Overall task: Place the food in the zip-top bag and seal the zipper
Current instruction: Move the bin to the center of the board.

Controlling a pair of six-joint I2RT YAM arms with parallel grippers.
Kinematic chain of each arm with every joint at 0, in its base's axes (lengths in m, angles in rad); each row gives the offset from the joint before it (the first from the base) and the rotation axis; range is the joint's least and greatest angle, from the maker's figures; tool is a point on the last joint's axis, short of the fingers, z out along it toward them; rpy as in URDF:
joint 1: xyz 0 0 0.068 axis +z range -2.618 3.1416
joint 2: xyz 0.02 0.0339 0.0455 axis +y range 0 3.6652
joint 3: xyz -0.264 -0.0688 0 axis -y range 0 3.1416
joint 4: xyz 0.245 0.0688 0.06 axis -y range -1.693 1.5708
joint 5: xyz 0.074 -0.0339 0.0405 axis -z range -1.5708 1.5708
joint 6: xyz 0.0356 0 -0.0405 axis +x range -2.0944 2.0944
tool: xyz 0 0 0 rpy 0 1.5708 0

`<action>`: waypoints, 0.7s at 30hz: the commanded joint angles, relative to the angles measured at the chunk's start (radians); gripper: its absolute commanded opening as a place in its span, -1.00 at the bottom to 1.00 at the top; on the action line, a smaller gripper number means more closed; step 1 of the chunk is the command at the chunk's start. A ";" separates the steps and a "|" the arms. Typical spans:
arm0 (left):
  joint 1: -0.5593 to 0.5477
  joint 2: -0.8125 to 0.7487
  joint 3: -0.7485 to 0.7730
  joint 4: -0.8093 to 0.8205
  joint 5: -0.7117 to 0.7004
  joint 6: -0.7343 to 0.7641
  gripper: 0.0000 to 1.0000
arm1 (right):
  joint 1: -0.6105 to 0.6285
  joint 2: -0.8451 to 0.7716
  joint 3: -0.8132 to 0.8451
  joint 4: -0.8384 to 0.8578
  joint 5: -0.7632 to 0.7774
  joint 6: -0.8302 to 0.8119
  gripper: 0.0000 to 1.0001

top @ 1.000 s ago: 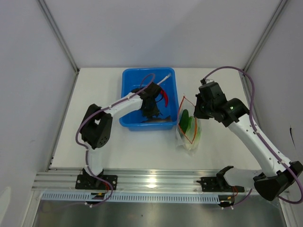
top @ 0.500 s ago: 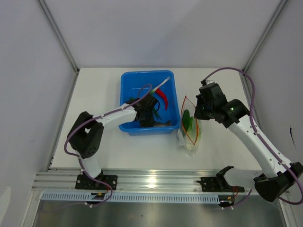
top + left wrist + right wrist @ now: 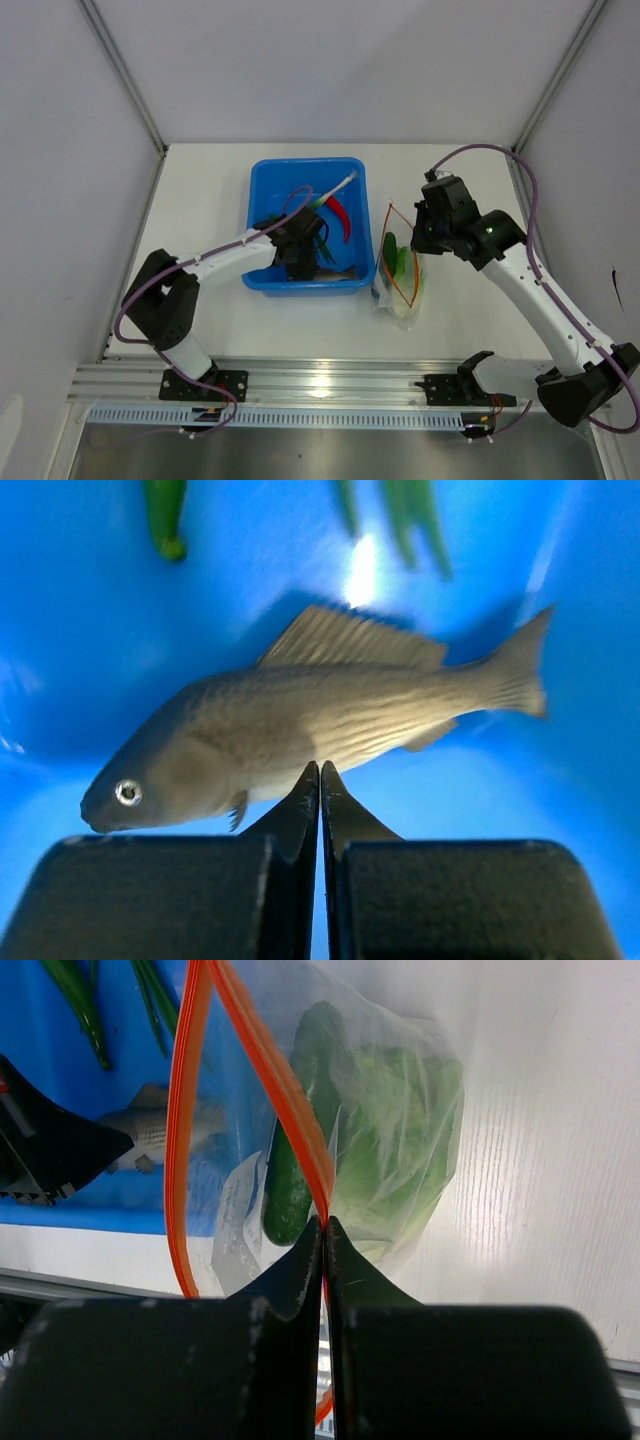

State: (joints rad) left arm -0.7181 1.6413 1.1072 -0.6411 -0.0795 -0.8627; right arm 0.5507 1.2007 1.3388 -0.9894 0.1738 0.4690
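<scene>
On the desk (image 3: 200,200), centre of the overhead view: a blue bin (image 3: 255,180) holding a red chili (image 3: 344,215) and a whitish stalk (image 3: 341,182). The zip-top bag (image 3: 402,295) lay just right of the bin.

The left pincer (image 3: 320,780) was closed tight, tips at the belly of a grey toy fish (image 3: 300,720). Only the left wrist view showed that contact, and the fish was not gripped.

The right pincer (image 3: 325,1235) was closed on the orange zipper (image 3: 190,1110), with the bag's mouth gaping. The right wrist view resolved a cabbage (image 3: 400,1150) and a dark green pod (image 3: 290,1185) inside, a green blur overhead.
</scene>
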 commanded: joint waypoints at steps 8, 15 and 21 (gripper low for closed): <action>0.006 0.202 0.618 -0.117 -0.082 0.191 0.31 | -0.018 0.004 0.039 0.008 -0.011 -0.021 -1.00; 0.032 0.439 0.884 -0.196 -0.068 0.214 0.40 | -0.024 -0.013 0.030 -0.005 -0.005 -0.018 -1.00; 0.088 0.427 0.766 -0.062 -0.019 0.175 0.26 | -0.026 -0.029 0.002 0.003 -0.003 -0.016 -1.00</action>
State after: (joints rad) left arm -0.6632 2.1098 1.9045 -0.7670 -0.1204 -0.6811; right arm 0.5312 1.2011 1.3396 -0.9905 0.1631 0.4587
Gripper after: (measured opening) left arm 0.642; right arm 0.006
